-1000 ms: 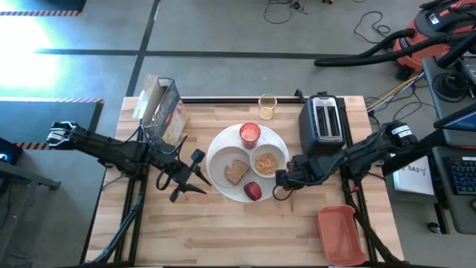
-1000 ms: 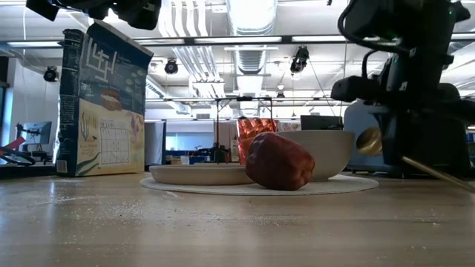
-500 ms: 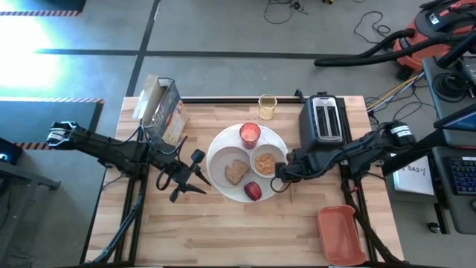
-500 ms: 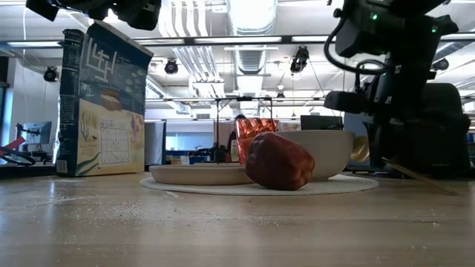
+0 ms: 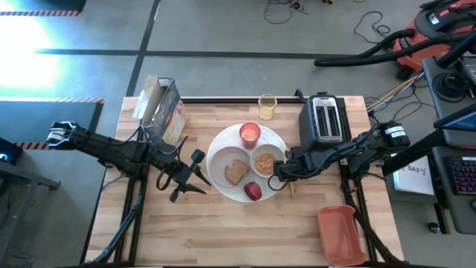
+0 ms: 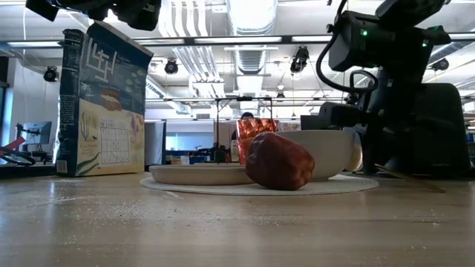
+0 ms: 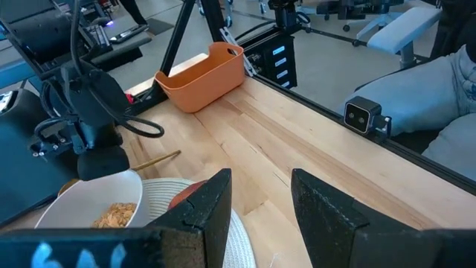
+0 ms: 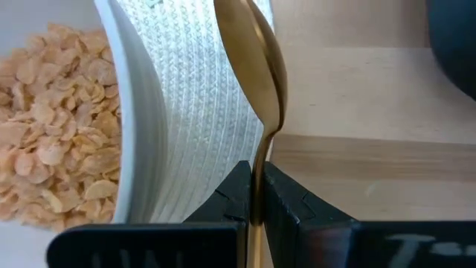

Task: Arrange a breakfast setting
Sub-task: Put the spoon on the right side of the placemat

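Note:
A round white woven mat [image 5: 222, 149] carries a plate with toast [image 5: 236, 172], a white bowl [image 5: 265, 161] of cereal flakes, a red cup [image 5: 249, 134] and a red fruit [image 5: 253, 191]. A glass [image 5: 267, 106] stands behind them. My right gripper [image 5: 281, 171] is just right of the bowl, shut on a gold spoon [image 8: 251, 67]. The spoon's bowl [image 6: 357, 152] hangs beside the white bowl's wall [image 8: 137, 112]. My left gripper [image 5: 182, 180] waits open to the left of the mat, with nothing between its fingers [image 7: 212, 212]. My right gripper pinches the spoon's thin neck [image 8: 259, 167], just behind the spoon's bowl, between its two fingers [image 8: 236, 195]. The fingers slant steeply down from the table's right. The spoon's bowl sticks out past the fingertips over the mat's edge, and the handle [image 5: 291, 190] runs back toward the near edge.
A toaster [image 5: 325, 119] stands at the far right, right behind my right arm. A cereal box [image 5: 163, 110] stands at the far left. An orange tray [image 5: 341, 234] sits at the near right corner. Bare wood lies along the near edge.
My right gripper has moved toward the table's far side and a little down, up to the white bowl, and has tipped steeper. The spoon has gone with it, so its bowl now hangs right beside the white bowl's wall.

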Controlling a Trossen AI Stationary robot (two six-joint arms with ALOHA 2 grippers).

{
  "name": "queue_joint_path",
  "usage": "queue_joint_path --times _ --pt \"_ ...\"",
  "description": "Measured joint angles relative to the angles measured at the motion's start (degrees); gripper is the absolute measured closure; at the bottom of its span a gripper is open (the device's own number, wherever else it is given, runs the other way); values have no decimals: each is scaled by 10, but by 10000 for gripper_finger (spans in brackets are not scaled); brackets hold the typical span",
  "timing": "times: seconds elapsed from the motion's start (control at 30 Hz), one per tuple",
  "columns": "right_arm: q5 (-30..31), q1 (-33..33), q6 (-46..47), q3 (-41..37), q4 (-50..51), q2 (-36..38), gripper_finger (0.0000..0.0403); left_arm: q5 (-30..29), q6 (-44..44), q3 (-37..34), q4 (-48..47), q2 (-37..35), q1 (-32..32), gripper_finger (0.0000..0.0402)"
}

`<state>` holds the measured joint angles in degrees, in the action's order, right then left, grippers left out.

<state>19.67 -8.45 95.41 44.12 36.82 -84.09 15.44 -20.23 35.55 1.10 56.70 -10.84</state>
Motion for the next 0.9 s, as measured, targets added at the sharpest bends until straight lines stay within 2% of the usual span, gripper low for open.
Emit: queue_joint_path --times 0.57,0.9 --pt "67 6 0 0 -12 -16 390 0 0 0 2 0 0 277" --pt "74 6 -2 0 -13 -16 390 0 0 0 2 0 0 277"
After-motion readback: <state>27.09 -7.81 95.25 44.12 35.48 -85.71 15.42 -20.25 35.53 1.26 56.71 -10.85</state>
